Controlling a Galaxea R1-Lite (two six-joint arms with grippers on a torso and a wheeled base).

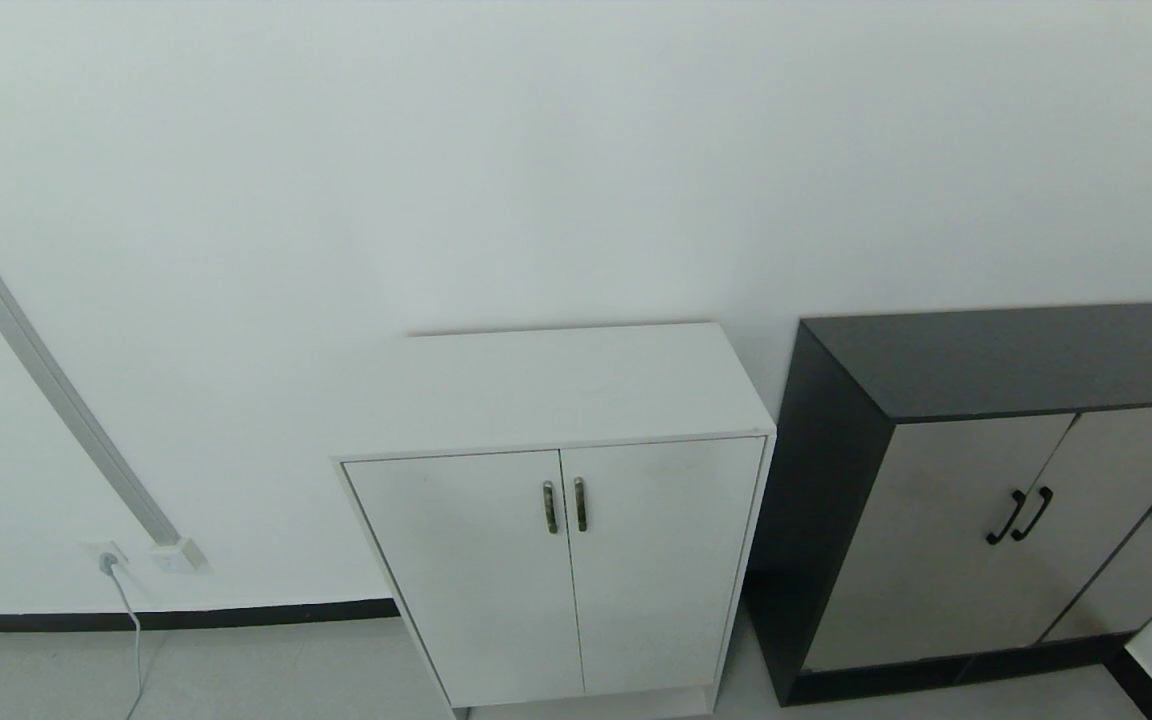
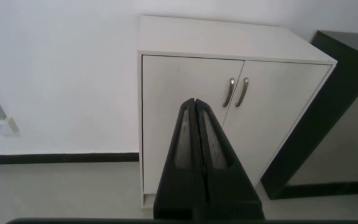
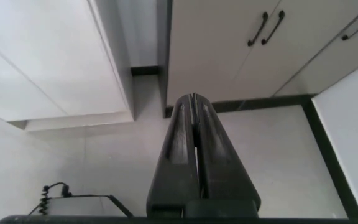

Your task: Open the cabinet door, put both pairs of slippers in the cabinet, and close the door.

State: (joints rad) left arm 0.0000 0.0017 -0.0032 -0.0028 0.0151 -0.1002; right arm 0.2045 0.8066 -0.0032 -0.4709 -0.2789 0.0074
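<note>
A white two-door cabinet (image 1: 556, 560) stands against the wall, both doors closed, with two metal handles (image 1: 564, 505) side by side at the middle seam. From the left wrist view the same cabinet (image 2: 229, 106) is ahead, and my left gripper (image 2: 195, 102) is shut with nothing in it, well short of the doors. My right gripper (image 3: 193, 98) is also shut and empty, hanging low over the floor near the gap between the two cabinets.
A black cabinet with grey doors (image 1: 996, 520) and black handles stands right of the white one. A slanted wall conduit (image 1: 46, 380), a socket and a hanging cable (image 1: 131, 620) are at the left. Bare grey floor (image 3: 260, 155) lies in front.
</note>
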